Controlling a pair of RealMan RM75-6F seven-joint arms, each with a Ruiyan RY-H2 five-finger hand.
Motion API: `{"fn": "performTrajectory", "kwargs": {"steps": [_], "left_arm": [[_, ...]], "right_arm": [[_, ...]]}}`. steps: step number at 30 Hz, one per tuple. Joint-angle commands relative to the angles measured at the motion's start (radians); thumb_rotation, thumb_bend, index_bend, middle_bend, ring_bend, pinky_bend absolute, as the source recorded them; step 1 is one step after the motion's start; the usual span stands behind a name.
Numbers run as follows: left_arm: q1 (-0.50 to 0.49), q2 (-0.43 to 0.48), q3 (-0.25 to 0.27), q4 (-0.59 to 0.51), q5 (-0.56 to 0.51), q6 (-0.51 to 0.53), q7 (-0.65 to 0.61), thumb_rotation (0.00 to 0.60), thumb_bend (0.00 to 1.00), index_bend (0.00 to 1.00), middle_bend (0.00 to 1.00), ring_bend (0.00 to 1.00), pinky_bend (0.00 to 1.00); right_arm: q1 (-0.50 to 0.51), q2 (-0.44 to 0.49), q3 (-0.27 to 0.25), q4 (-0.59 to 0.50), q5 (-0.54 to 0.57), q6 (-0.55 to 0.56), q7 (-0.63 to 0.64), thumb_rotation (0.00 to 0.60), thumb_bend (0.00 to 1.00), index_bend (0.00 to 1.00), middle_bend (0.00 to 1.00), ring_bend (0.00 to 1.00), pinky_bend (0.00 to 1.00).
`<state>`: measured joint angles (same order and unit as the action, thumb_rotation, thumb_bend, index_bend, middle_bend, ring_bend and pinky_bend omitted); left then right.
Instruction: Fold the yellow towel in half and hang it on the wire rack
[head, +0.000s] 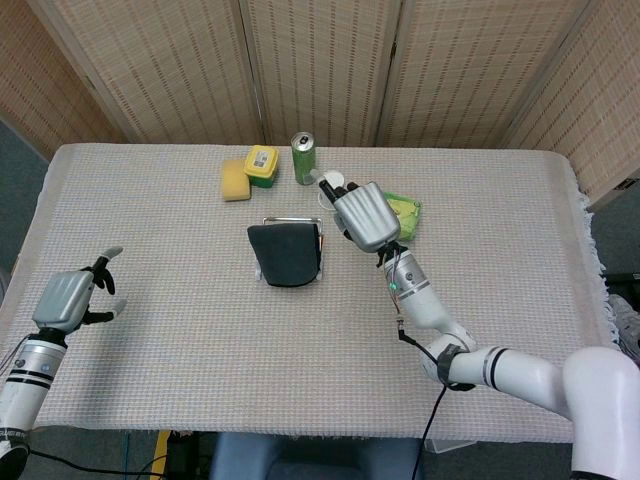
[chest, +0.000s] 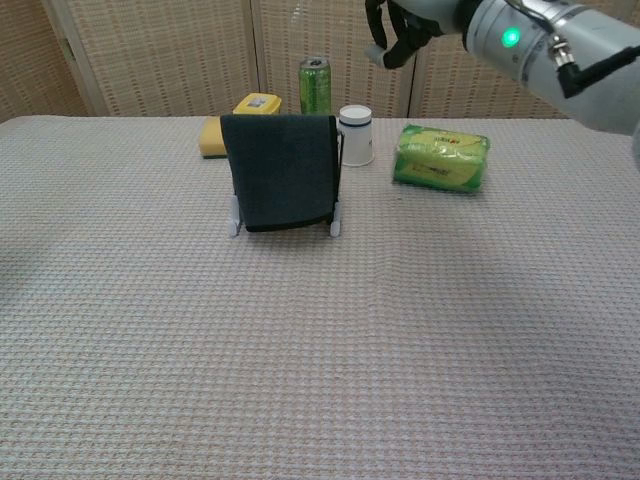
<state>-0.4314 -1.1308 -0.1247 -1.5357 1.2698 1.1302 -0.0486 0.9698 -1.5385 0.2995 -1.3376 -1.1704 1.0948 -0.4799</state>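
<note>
A dark grey towel (head: 287, 255) (chest: 283, 170), not yellow to my eye, hangs folded over the small wire rack (head: 291, 220) (chest: 336, 222) at mid-table. The rack's white feet show beneath it. My right hand (head: 365, 215) (chest: 400, 25) hovers high above the table, right of the rack and over the cup. It holds nothing, and its fingers are loosely curved and apart. My left hand (head: 70, 298) floats near the table's left front edge, far from the towel, empty with fingers spread. The chest view does not show it.
Behind the rack stand a green can (head: 303, 158) (chest: 315, 85), a white cup (head: 333, 185) (chest: 355, 133), a yellow sponge (head: 234, 180) (chest: 211, 137) and a yellow-lidded tub (head: 262, 165) (chest: 256, 103). A green packet (head: 405, 210) (chest: 440, 158) lies right of the cup. A folding screen backs the table.
</note>
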Motion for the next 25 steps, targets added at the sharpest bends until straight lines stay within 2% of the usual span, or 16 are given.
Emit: {"fn": "performTrajectory", "kwargs": {"steps": [1,4,6,12,16,20,25], "left_arm": [[0.025,-0.008,0.005,-0.009,0.001,0.043,0.031,0.600,0.33,0.17,0.51,0.44,0.60],[0.055,-0.008,0.019,-0.016,0.012,0.084,0.054,0.600,0.33,0.17,0.44,0.37,0.55],[0.072,-0.015,0.020,-0.016,0.014,0.118,0.070,0.600,0.33,0.17,0.41,0.33,0.50],[0.123,-0.020,0.035,-0.055,0.038,0.203,0.124,0.600,0.33,0.16,0.32,0.22,0.36],[0.165,-0.035,0.040,-0.084,0.058,0.284,0.160,0.600,0.33,0.15,0.31,0.21,0.35],[0.210,-0.067,0.048,-0.094,0.079,0.367,0.195,0.600,0.33,0.15,0.28,0.19,0.34],[0.254,-0.074,0.078,-0.122,0.095,0.402,0.236,0.600,0.32,0.15,0.27,0.19,0.34]], "right_arm": [[-0.220,0.226,-0.099,-0.285,0.032,0.116,-0.028,0.600,0.45,0.09,0.47,0.44,0.66],[-0.310,0.282,-0.155,-0.349,-0.003,0.172,0.023,0.600,0.45,0.09,0.41,0.34,0.49],[-0.359,0.304,-0.184,-0.368,-0.033,0.214,0.054,0.600,0.45,0.09,0.37,0.29,0.43],[-0.524,0.349,-0.288,-0.376,-0.143,0.346,0.163,0.600,0.45,0.09,0.35,0.27,0.41],[-0.614,0.362,-0.335,-0.359,-0.199,0.420,0.224,0.600,0.45,0.09,0.34,0.26,0.39],[-0.694,0.365,-0.368,-0.348,-0.207,0.461,0.264,0.600,0.45,0.09,0.34,0.26,0.39],[-0.756,0.367,-0.379,-0.327,-0.213,0.481,0.318,0.600,0.45,0.09,0.34,0.26,0.39]]}}
